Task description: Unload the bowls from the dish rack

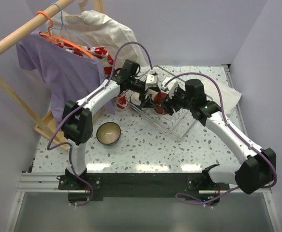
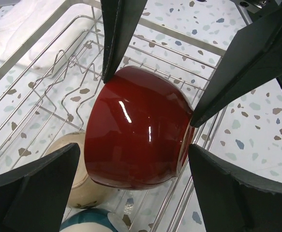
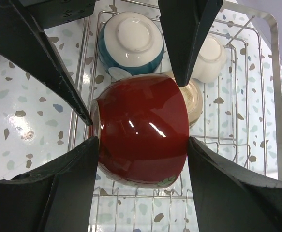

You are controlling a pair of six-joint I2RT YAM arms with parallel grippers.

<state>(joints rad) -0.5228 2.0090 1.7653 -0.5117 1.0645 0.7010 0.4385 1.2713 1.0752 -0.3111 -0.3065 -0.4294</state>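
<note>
A dark red bowl (image 1: 158, 102) hangs on its side just above the silver wire dish rack (image 1: 180, 126). My right gripper (image 3: 143, 140) is shut on it, a finger pressed on each side of the red bowl (image 3: 140, 128). My left gripper (image 2: 135, 147) is open and straddles the same red bowl (image 2: 138, 130) from the opposite side, with a small gap at its left finger. In the dish rack (image 3: 272, 96) lie a teal-banded bowl (image 3: 131, 43), a white bowl (image 3: 210, 59) and a beige bowl (image 3: 193, 99). A bowl with a pale inside (image 1: 108, 133) stands upright on the table.
A wooden clothes rail (image 1: 20, 31) with hung garments stands at the back left, its foot by the left arm. A white cloth (image 1: 233, 99) lies to the right of the rack. The two arms meet over the rack's middle.
</note>
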